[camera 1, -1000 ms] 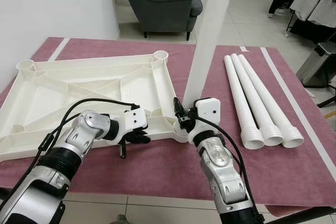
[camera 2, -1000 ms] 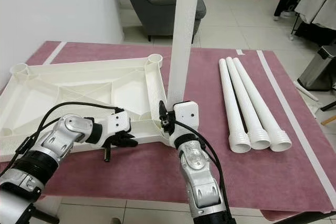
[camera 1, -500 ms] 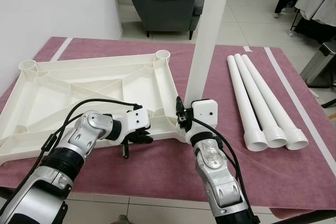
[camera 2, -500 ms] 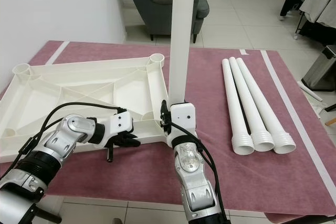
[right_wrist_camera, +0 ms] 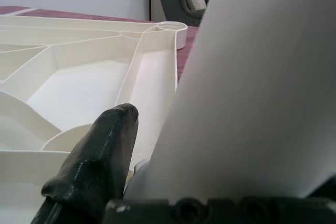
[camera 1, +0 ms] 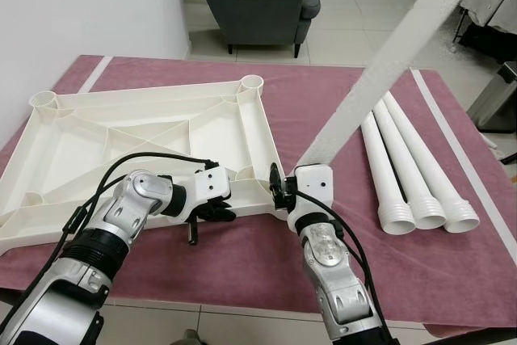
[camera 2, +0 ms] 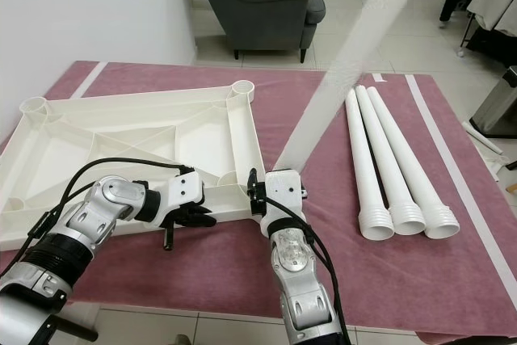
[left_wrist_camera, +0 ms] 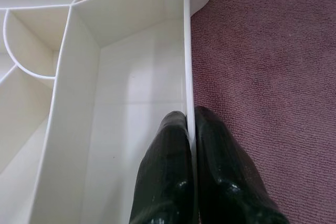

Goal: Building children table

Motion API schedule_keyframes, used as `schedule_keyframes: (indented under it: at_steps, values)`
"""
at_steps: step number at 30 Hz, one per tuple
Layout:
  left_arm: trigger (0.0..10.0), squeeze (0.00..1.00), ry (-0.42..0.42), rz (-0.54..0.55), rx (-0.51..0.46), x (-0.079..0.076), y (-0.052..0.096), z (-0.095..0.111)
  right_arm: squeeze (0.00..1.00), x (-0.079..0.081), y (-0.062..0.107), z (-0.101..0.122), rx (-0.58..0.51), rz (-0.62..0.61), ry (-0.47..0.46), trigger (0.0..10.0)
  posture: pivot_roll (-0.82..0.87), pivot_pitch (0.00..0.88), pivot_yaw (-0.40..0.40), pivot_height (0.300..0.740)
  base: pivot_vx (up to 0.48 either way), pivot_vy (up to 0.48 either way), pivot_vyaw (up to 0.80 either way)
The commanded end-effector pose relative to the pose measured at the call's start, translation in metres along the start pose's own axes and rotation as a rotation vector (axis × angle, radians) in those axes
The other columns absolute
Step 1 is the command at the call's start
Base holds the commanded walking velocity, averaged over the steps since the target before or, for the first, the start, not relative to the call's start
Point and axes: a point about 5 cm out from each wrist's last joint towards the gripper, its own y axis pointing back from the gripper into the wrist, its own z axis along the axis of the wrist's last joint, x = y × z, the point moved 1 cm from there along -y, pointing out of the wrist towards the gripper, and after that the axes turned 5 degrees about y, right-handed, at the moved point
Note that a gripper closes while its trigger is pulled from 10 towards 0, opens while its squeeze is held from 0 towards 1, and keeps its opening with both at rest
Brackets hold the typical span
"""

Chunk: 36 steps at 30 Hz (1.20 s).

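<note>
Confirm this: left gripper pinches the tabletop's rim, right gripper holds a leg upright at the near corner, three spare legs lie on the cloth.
Wrong on one count: the leg in the right gripper leans steeply to the right, as the left eye view shows. The left gripper does pinch the tabletop rim, and three spare legs lie on the cloth.

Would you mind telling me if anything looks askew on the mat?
Yes: the leg in the right claw leans steeply to the robot's right instead of standing upright at the tabletop corner. The left claw pinches the tabletop's rim. Three spare legs lie neatly.
</note>
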Motion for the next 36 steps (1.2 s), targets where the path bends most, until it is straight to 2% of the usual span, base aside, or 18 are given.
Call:
schedule_keyframes:
  at_steps: [1,4,5,6,16,20,24,26,32,36]
  values:
    - [10.0,0.00,0.049,0.132,-0.088,0.008,0.004,0.001,0.00,-0.002,0.005,-0.021,0.096,0.014,0.009,10.0,0.08,0.034,0.019,0.740,0.000,0.000,0.00]
    - [10.0,0.00,0.051,0.133,-0.089,0.008,0.004,0.001,0.00,-0.005,0.002,-0.017,0.068,0.034,0.027,10.0,0.08,0.034,0.018,0.740,0.000,0.000,0.00]
    - [10.0,0.00,0.051,0.133,-0.089,0.008,0.004,0.001,0.00,-0.006,0.001,-0.017,0.062,0.036,0.031,1.2,0.08,0.035,0.017,0.740,0.000,0.000,0.00]
    - [10.0,0.00,0.052,0.133,-0.089,0.007,0.003,0.001,0.00,-0.007,0.000,-0.017,0.059,0.037,0.034,0.0,0.08,0.035,0.017,0.740,0.000,0.000,0.00]
    - [10.0,0.00,0.055,0.136,-0.089,0.006,0.003,0.000,0.00,-0.010,0.001,-0.018,0.055,0.140,0.047,0.0,0.08,0.038,0.017,0.740,0.000,0.000,0.00]
    - [10.0,0.00,0.057,0.133,-0.088,0.005,0.002,0.000,0.00,-0.021,0.000,-0.021,0.069,0.188,0.008,0.0,0.08,0.039,0.023,0.740,0.000,0.000,0.00]
    - [10.0,0.00,0.057,0.131,-0.089,0.005,0.002,0.000,0.00,-0.023,-0.001,-0.021,0.075,0.219,-0.035,0.0,0.08,0.040,0.023,0.740,0.000,0.000,0.00]
    - [10.0,0.00,0.057,0.130,-0.088,0.005,0.002,0.000,0.00,-0.022,0.001,-0.023,0.081,0.281,-0.075,0.0,0.08,0.041,0.028,0.740,0.000,0.000,0.00]
    - [10.0,0.00,0.058,0.129,-0.084,0.005,0.002,0.000,0.00,-0.023,0.001,-0.028,0.100,0.405,-0.031,0.0,0.08,0.044,0.031,0.740,0.000,0.000,0.00]
    - [10.0,0.00,0.059,0.128,-0.084,0.005,0.002,0.000,0.00,-0.027,-0.003,-0.030,0.112,0.429,-0.008,0.0,0.09,0.044,0.029,0.740,0.000,0.000,0.00]
